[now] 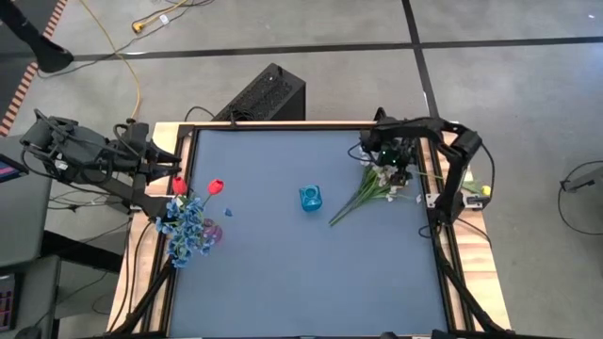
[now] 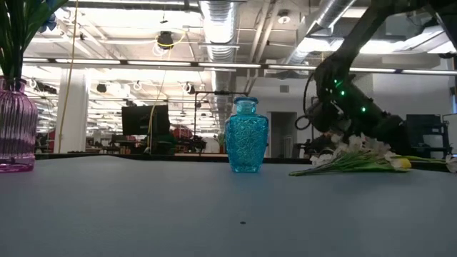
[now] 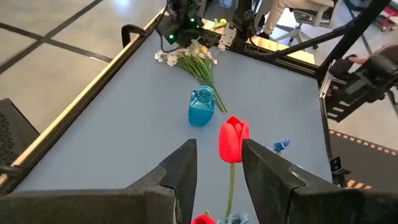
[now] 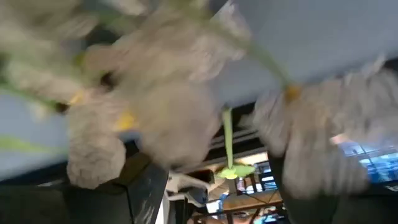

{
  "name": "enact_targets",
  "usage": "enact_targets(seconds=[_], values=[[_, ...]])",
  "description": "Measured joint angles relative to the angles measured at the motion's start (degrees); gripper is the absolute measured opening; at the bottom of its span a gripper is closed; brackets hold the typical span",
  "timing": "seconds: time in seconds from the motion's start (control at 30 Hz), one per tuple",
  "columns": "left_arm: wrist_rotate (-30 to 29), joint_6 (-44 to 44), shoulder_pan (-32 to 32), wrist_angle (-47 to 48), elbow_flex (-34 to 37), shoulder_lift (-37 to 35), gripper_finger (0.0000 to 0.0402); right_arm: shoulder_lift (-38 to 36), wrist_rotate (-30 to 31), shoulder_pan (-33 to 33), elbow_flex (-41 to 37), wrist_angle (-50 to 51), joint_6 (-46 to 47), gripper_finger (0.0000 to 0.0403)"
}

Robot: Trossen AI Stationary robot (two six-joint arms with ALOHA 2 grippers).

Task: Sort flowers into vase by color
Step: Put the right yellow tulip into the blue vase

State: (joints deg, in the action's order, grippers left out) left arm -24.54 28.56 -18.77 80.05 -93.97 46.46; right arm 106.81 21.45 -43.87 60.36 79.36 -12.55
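— Any lettering? None legible.

— Flowers? White sprays lying right of centre beside the blue vase; blue sprays standing in the pink vase at lower left; red tulip standing just beyond the parted left fingers.

— Right gripper? Down upon the white blossoms at upper right, lit green in the low and left wrist views; jaw state: cannot tell.
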Motion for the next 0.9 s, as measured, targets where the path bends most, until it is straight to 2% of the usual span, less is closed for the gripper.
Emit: enact_targets(seconds=[0.3, 0.63, 0.77, 0.9], values=[[-0.3, 1.6, 0.0, 0.0, 0.0, 0.0, 0.0114, -1.2, -0.2, -4.8, -3.5, -5.0, -2.5, 0.0292], [-2.1, 1.5, 0.0, -1.0, 0.0, 0.0, 0.0114, -1.5, -0.6, -4.2, -4.2, -8.7, -4.2, 0.0262], [-2.0, 1.6, 0.0, -1.0, 0.0, 0.0, 0.0114, -1.5, -0.7, -4.2, -4.3, -8.2, -5.4, 0.0212], [-2.0, 1.6, 0.0, -1.1, 0.0, 0.0, 0.0114, -1.5, -2.0, -4.2, -4.3, -8.5, -5.5, 0.0127]])
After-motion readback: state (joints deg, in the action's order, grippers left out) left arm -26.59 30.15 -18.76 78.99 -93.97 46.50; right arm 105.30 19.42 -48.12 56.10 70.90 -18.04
